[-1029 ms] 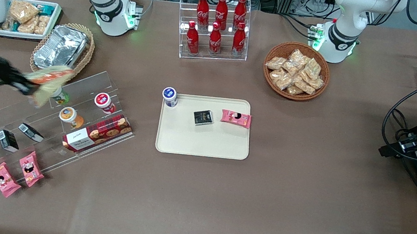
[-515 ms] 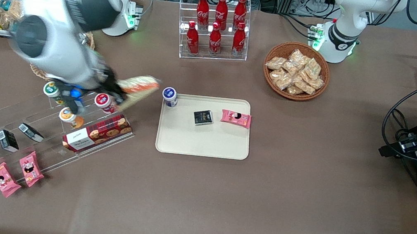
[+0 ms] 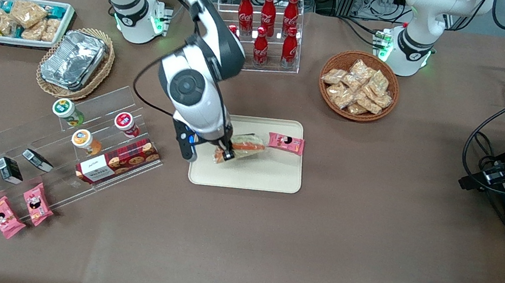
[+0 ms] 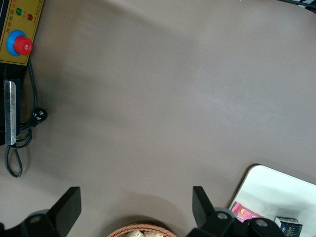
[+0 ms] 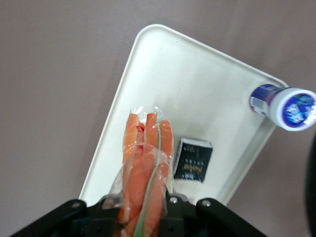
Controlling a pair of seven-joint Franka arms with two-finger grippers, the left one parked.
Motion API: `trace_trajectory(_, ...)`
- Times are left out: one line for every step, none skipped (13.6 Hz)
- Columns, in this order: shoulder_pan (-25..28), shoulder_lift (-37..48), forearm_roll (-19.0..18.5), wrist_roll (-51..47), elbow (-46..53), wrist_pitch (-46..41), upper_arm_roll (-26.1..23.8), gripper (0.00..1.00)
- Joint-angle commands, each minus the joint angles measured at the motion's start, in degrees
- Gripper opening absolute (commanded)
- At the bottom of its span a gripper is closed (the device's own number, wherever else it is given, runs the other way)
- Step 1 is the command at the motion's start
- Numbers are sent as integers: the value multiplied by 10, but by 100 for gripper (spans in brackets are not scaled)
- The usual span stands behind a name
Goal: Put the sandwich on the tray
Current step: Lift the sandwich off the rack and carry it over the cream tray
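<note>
Holding the sandwich [image 3: 247, 145] over the tray [image 3: 272, 177], my gripper [image 3: 224, 151] is clamped on one end of the wrapped wedge — the rest of it sticks out from my fingers toward the pink packet [image 3: 285, 142]. From the front, the sandwich hangs above the tray's middle, with pale bread on top and an orange band along its side; whether it touches the tray I cannot tell. From my wrist, the sandwich [image 5: 145, 173] runs out from between my fingers, orange filling with a thin green line under clear wrap, and the tray [image 5: 182, 94] lies below it. A black packet [image 5: 193, 160] lies on the tray just beside the sandwich's tip, and a blue-capped bottle [image 5: 284, 107] stands at one tray corner. In the front view my arm covers the bottle, and the sandwich covers the black packet.

At the left of the table in the front view stands a clear stepped rack [image 3: 55, 140] with small cups, dark packets and a red biscuit box [image 3: 117, 160]. Two pink packets lie on the rack's front step, sticking out over its edge. Farther from the camera than the tray stands a rack of red cola bottles [image 3: 265, 29].
</note>
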State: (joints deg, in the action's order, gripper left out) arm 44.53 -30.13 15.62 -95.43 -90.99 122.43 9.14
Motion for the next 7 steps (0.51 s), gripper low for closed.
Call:
trace_trajectory(-1,-55,-5,-34,16,28,9,0)
trace_trajectory(-1,-70,-6,-44,16,46,9,0)
trace_trajectory(-1,-79,-5,-47,17,57,10,0)
trace_trajectory(-4,-85,-5,-50,18,60,11,0)
trace_trajectory(-7,-87,-5,-55,18,64,11,0)
trace_trajectory(-8,-90,-6,-60,18,76,11,0)
trace_trajectory(-6,-99,-6,-69,19,91,11,0)
